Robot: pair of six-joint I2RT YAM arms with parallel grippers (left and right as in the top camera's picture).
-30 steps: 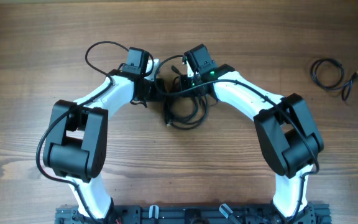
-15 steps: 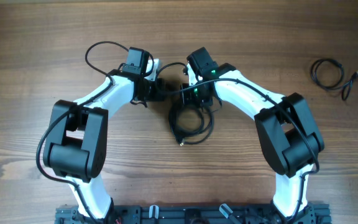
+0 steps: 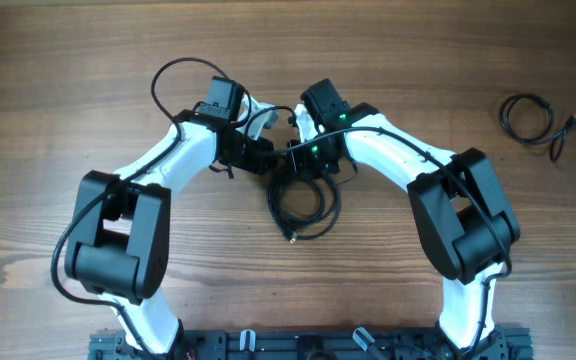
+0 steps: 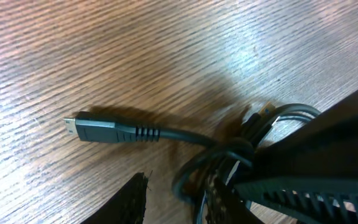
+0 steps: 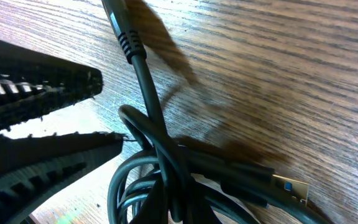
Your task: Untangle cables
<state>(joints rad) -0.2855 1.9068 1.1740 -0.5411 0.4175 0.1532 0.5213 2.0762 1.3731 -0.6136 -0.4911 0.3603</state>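
A knot of thin black cables (image 3: 303, 200) lies at the table's middle, between my two grippers. My right gripper (image 3: 306, 160) is shut on strands at the top of the knot (image 5: 166, 168); its fingers are buried under the cords. A gold USB plug (image 5: 289, 186) sticks out to the right. My left gripper (image 3: 263, 152) is open, its fingers (image 4: 129, 202) apart, and one loop (image 4: 188, 177) runs between them with bare wood showing beside it. A small black plug (image 4: 95, 129) sticks out just above the wood ahead. A separate coiled cable (image 3: 528, 118) rests far right.
The left arm's thicker wire (image 3: 183, 70) loops out behind its wrist. Both elbows (image 3: 118, 230) (image 3: 468, 220) sit toward the near side, with the base rail (image 3: 298, 345) along the front edge. The two grippers are almost touching.
The right gripper has shut on the knot and the bundle has slid toward the near edge, hanging longer. The left arm has shifted right, closer to the right gripper.
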